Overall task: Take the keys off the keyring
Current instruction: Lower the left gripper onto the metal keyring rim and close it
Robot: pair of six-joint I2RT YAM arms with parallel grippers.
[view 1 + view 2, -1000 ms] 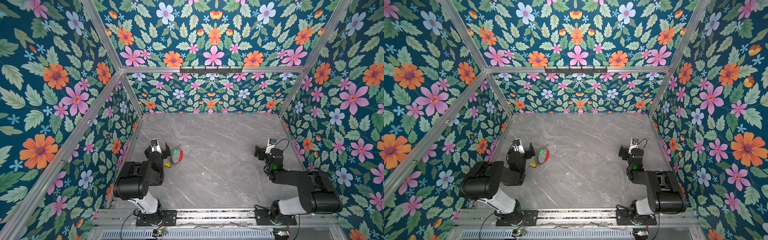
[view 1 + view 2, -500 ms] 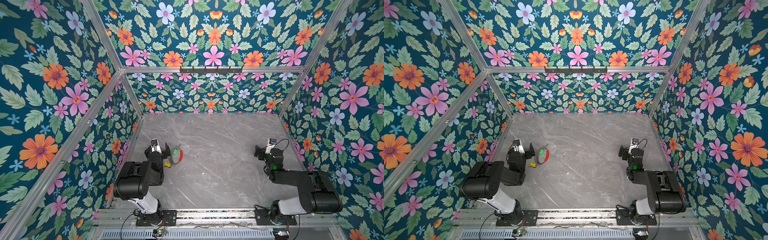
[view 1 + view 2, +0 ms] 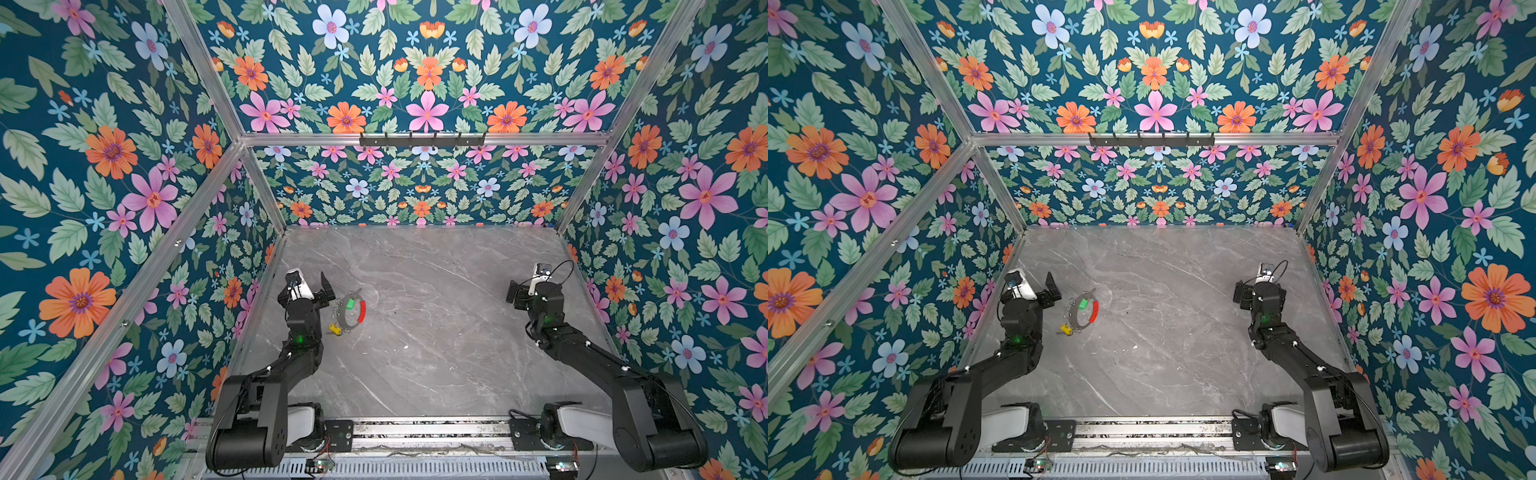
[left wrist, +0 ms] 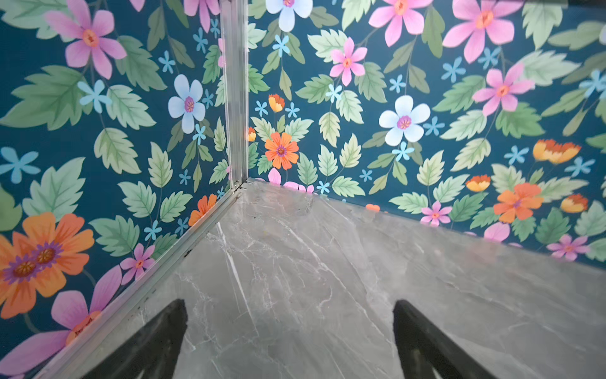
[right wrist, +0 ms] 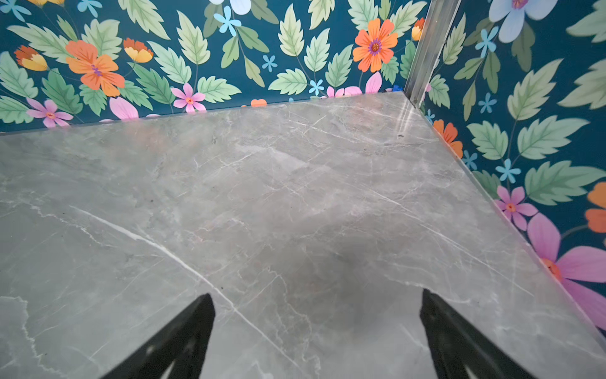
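Top views: keyring (image 3: 344, 318) lies flat on the grey marble desk (image 3: 415, 361), on the desk's 9 o'clock side. It sits just beside the left pincer (image 3: 309, 286), at roughly its 4 o'clock, not touching it.

Ring details:
- Red sleeve (image 3: 363, 311) covers the 3 o'clock arc.
- Green-tagged key (image 3: 351, 304) sits inside the ring, toward 12 o'clock.
- Yellow-tagged key (image 3: 334, 329) lies outside the rim at about 7 o'clock.
- Both keys look hooked to the ring; the links are too small to confirm.
- Small wire loops run along the 9 o'clock arc.

Left pincer: spread to full width, holding nothing. Left wrist view shows its two black fingers (image 4: 157, 341) well apart with bare desk between them. The camera faces the aluminium corner post (image 4: 234, 98) and the floral wall panels (image 4: 426, 98).

Right pincer (image 3: 525, 291): near the desk's 3 o'clock edge, well apart from the keyring, also fully spread and empty. Right wrist view shows its fingers (image 5: 177, 341) with only desk between them.

A green light (image 3: 298, 338) glows on the left arm, and the right arm shows one too. A black hook rail (image 3: 422, 139) hangs on the back crossbar at 12 o'clock.

Text: any print on the tags is too small to read in both top views.
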